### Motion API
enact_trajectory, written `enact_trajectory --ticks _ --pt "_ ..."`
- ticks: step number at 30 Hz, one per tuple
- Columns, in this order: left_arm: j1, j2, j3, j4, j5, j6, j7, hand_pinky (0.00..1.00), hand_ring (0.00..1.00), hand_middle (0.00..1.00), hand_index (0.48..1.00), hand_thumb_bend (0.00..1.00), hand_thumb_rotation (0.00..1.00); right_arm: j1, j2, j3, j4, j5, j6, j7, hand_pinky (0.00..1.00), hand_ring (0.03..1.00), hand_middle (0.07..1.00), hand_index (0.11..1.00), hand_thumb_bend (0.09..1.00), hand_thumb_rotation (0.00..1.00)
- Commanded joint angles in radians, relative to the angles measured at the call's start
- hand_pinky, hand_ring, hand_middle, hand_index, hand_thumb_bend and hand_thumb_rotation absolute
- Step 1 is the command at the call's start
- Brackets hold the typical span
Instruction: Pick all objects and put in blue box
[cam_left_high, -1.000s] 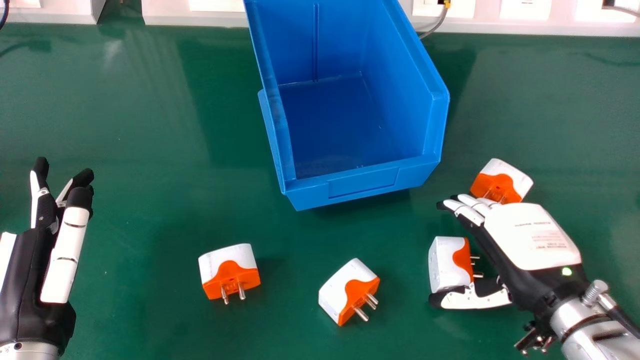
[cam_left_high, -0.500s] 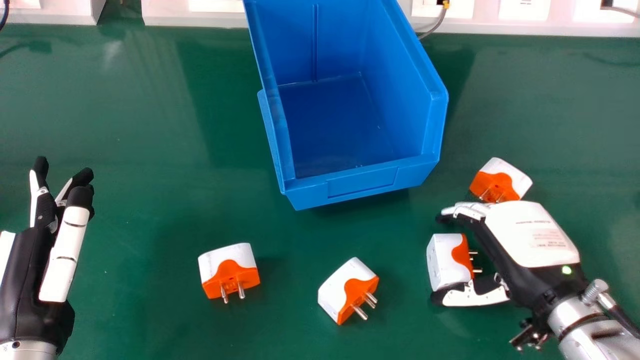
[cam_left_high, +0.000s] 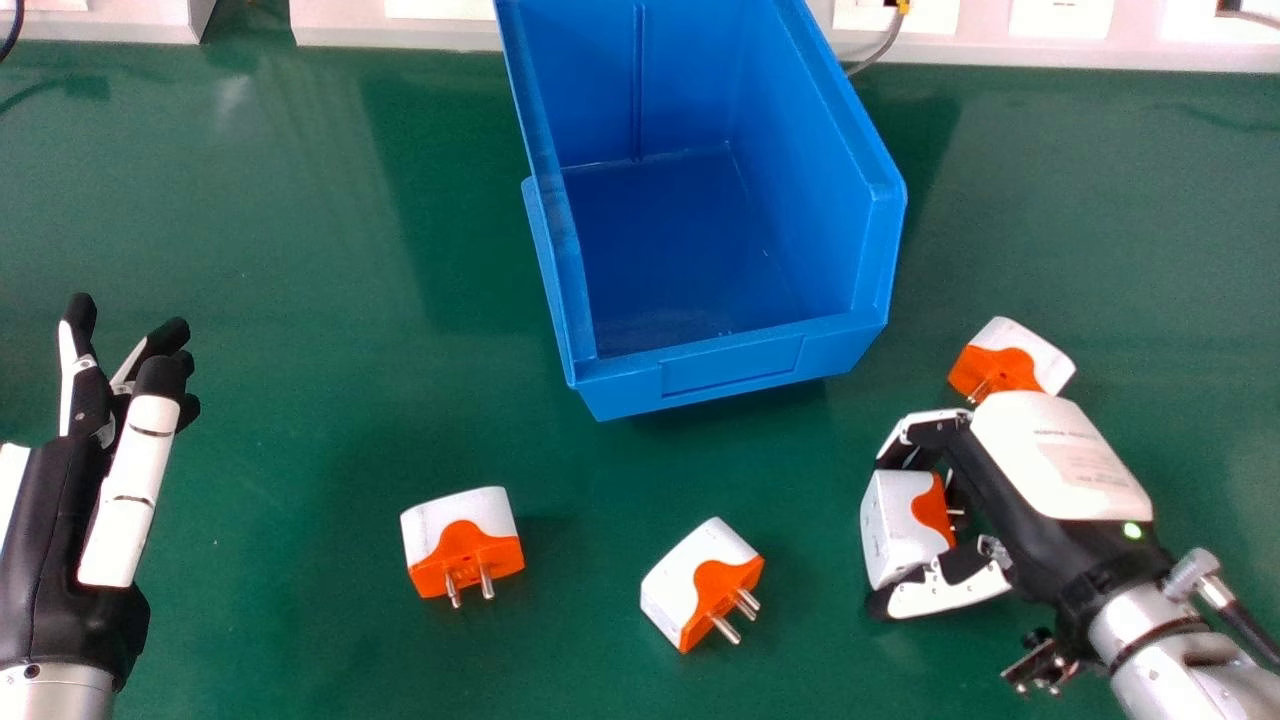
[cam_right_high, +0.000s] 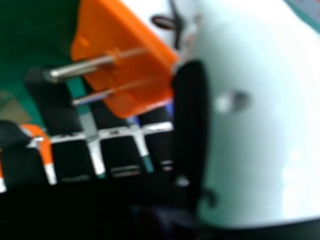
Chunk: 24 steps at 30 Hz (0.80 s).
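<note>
In the head view my right hand (cam_left_high: 1060, 460) is curled round a white and orange plug adapter (cam_left_high: 895, 530), fingers on its far side and thumb on its near side. The right hand view has the adapter's orange pin face (cam_right_high: 125, 65) between the curled fingers and the thumb of my right hand (cam_right_high: 250, 110). A second adapter (cam_left_high: 1012, 358) lies just beyond that hand's knuckles. Two more adapters, one (cam_left_high: 462, 545) left of centre and one (cam_left_high: 702, 585) near the middle, rest on the table. The blue box (cam_left_high: 735, 370) stands behind them. My left hand (cam_left_high: 70, 540) is open at the left edge.
The green table (cam_left_high: 280, 400) extends on both sides of the box. White panels with sockets (cam_left_high: 400, 30) line its back edge, and a grey cable (cam_left_high: 880, 50) runs down behind the box's right side.
My right hand's fingers have bent from nearly straight to curled round the adapter by the thumb. The left hand has stayed almost still.
</note>
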<state>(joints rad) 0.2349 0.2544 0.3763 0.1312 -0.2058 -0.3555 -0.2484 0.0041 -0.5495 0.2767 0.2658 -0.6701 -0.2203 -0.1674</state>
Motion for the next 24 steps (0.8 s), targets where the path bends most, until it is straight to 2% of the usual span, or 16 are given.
enact_trajectory --ticks 1,2,4,5,9,12,14,17,21,24 --pt "0.005 0.007 0.001 -0.03 0.003 0.002 0.009 0.91 0.94 0.94 0.95 0.62 0.86 0.05 0.002 0.005 -0.004 0.01 0.021 0.044 0.07 0.103 0.149 0.469 0.49 0.16" --pt "0.006 0.006 0.0 -0.033 0.004 0.004 0.01 0.91 0.93 0.94 0.948 0.62 0.85 0.059 0.003 0.001 -0.021 0.019 0.024 0.051 0.07 0.104 0.151 0.469 0.489 0.16" --pt "0.006 0.004 0.0 -0.036 -0.005 0.007 0.006 0.92 0.93 0.93 0.947 0.63 0.85 0.083 0.001 -0.008 -0.063 0.029 0.026 0.058 0.07 0.106 0.154 0.469 0.488 0.16" --pt "0.006 0.004 0.0 -0.037 -0.005 0.008 0.006 0.91 0.93 0.93 0.946 0.63 0.85 0.097 0.0 -0.013 -0.086 0.033 0.024 0.056 0.07 0.108 0.156 0.469 0.488 0.16" --pt "0.008 0.004 -0.001 -0.039 -0.002 0.006 0.008 0.9 0.92 0.93 0.94 0.63 0.85 0.158 -0.008 -0.039 -0.205 0.033 0.008 0.047 0.06 0.096 0.141 0.469 0.488 0.16" --pt "0.009 0.002 -0.002 -0.043 0.004 0.007 0.014 0.9 0.92 0.92 0.935 0.63 0.84 0.203 -0.013 -0.077 -0.343 0.04 0.005 0.067 0.05 0.086 0.129 0.469 0.488 0.15" --pt "0.007 0.006 -0.003 -0.037 0.007 0.002 0.014 0.9 0.92 0.92 0.934 0.63 0.85 0.219 -0.009 -0.102 -0.437 0.046 0.019 0.097 0.05 0.081 0.124 0.469 0.489 0.15" --pt "0.005 0.005 -0.003 -0.04 0.002 0.012 0.014 0.91 0.92 0.92 0.935 0.62 0.85 0.199 -0.014 -0.131 -0.534 0.017 -0.005 0.105 0.06 0.093 0.141 0.469 0.49 0.15" --pt "0.004 0.002 -0.002 -0.039 -0.004 0.008 0.013 0.9 0.92 0.92 0.931 0.6 0.84 0.149 -0.006 -0.155 -0.612 0.007 0.008 0.149 0.06 0.098 0.151 0.469 0.489 0.16" --pt "0.004 0.003 -0.004 -0.04 0.005 0.007 0.018 0.91 0.92 0.92 0.932 0.62 0.84 0.059 -0.012 -0.166 -0.628 -0.017 -0.027 0.144 0.07 0.109 0.167 0.469 0.489 0.16"
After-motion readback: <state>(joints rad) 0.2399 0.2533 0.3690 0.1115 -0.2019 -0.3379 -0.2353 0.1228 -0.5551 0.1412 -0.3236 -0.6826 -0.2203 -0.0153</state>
